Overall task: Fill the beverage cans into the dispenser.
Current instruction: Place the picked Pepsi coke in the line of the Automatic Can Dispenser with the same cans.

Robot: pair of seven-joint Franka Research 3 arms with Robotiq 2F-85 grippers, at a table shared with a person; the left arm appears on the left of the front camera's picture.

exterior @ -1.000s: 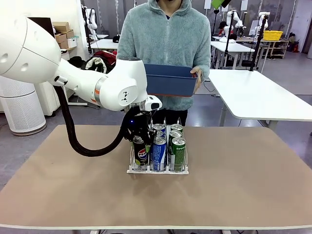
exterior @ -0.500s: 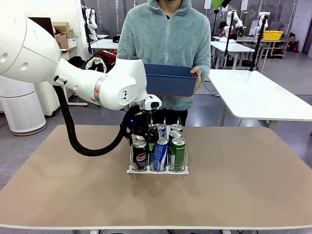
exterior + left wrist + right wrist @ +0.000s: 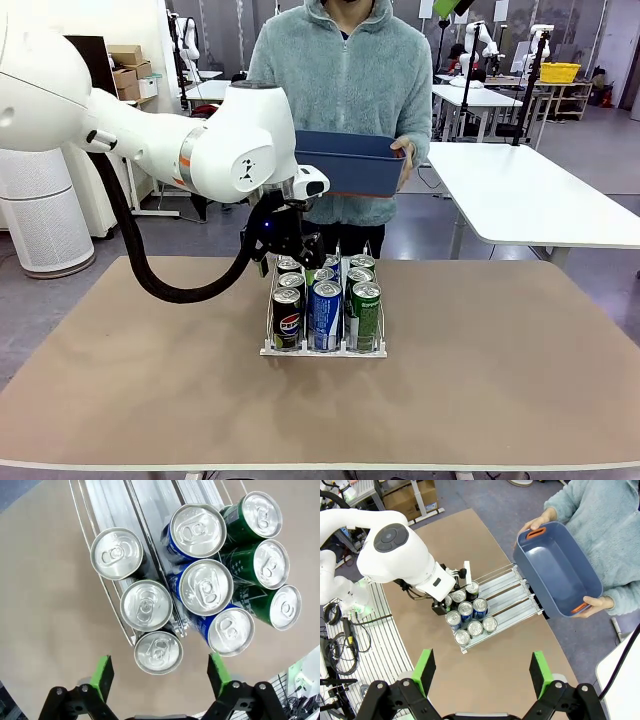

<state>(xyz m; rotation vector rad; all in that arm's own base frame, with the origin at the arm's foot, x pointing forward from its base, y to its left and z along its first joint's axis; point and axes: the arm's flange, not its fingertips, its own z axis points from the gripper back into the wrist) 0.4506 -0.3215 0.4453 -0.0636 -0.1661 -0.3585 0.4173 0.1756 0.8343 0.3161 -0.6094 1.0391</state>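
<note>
The left gripper (image 3: 159, 672) was held open and empty above the dispenser (image 3: 323, 348), its green pads (image 3: 103, 674) spread either side of the nearest black Pepsi can (image 3: 158, 652). The right gripper (image 3: 482, 672) was likewise open, holding nothing, well above the table (image 3: 510, 665). Nine slim cans with smooth silver tops stood in the three wire lanes, three each of black, blue (image 3: 206, 587) and green (image 3: 265, 564). A descending finger could probably catch a can rim or the thin wire. The person's blue plastic bin (image 3: 558, 575) was seen empty.
</note>
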